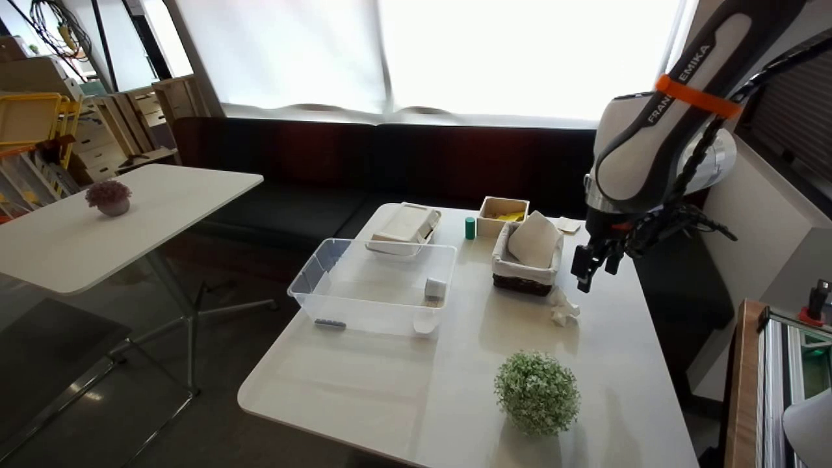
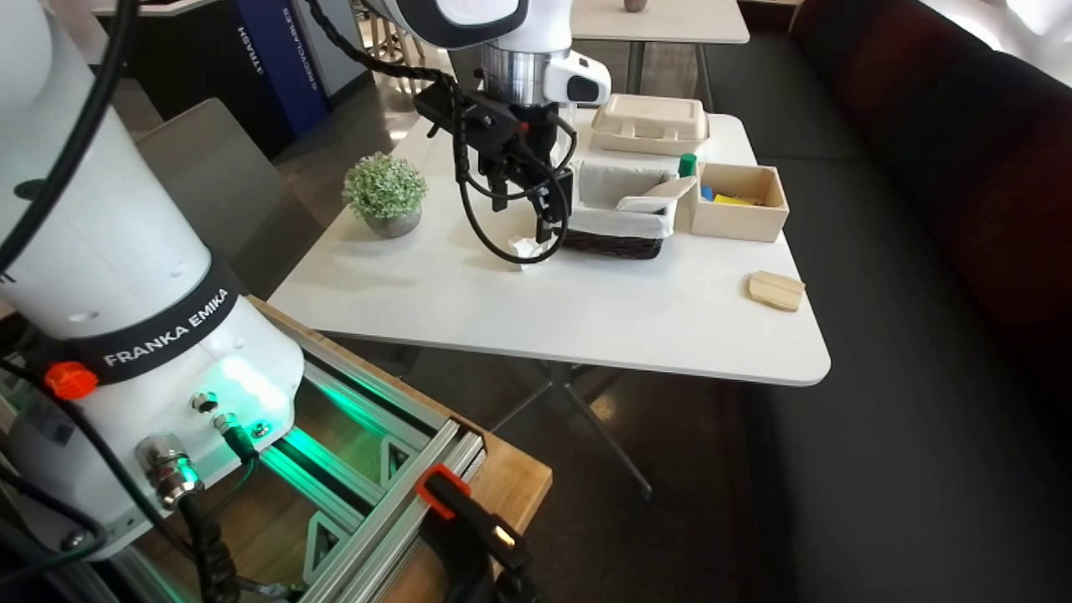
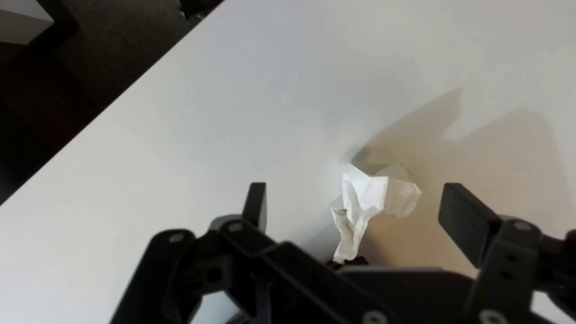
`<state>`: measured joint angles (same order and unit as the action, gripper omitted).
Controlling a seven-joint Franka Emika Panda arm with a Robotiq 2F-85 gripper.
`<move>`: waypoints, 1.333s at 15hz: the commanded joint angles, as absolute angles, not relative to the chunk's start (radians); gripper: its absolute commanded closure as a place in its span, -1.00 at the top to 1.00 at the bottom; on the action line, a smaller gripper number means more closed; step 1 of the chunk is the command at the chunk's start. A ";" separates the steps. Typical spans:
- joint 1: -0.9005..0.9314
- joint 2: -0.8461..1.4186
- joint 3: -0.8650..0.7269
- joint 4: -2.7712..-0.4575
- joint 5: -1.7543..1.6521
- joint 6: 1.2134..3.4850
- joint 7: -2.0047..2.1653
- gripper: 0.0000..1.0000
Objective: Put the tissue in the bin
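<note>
The tissue point(image 1: 563, 308) is a small crumpled white scrap on the table beside the dark wicker basket point(image 1: 522, 284) with a white liner. The tissue also shows in an exterior view point(image 2: 528, 248), partly behind a cable, and in the wrist view point(image 3: 364, 191). The basket, also in an exterior view point(image 2: 615, 222), holds a tan flat piece. A clear plastic box point(image 1: 364, 312) stands farther along the table. I cannot tell which container is the bin. My gripper point(image 1: 598, 272) is open and empty above the table near the tissue. In the wrist view the tissue lies between the fingertips point(image 3: 357, 202), apart from both.
A leafy green plant ball point(image 1: 537, 393) stands near the table's front. A wooden box point(image 2: 737, 219), a green cylinder point(image 1: 470, 228) and a takeaway carton point(image 2: 649, 121) stand past the basket. A wooden piece point(image 2: 776, 291) lies near the table's edge.
</note>
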<state>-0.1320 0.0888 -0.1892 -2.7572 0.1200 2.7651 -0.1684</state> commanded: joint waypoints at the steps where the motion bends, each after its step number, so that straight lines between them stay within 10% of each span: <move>1: -0.155 0.140 -0.141 -2.757 0.193 2.795 -0.198 0.50; 3: -0.163 0.155 -0.120 -2.756 0.223 2.803 -0.211 0.69; 7: -0.187 0.182 -0.077 -2.755 0.290 2.854 -0.246 0.31; 13: -0.216 0.228 -0.010 -2.751 0.412 2.953 -0.329 0.53; 20: -0.279 0.308 0.073 -2.731 0.484 3.077 -0.380 -0.34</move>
<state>-0.2425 0.2520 0.0316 -2.7490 0.4447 3.0171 -0.3446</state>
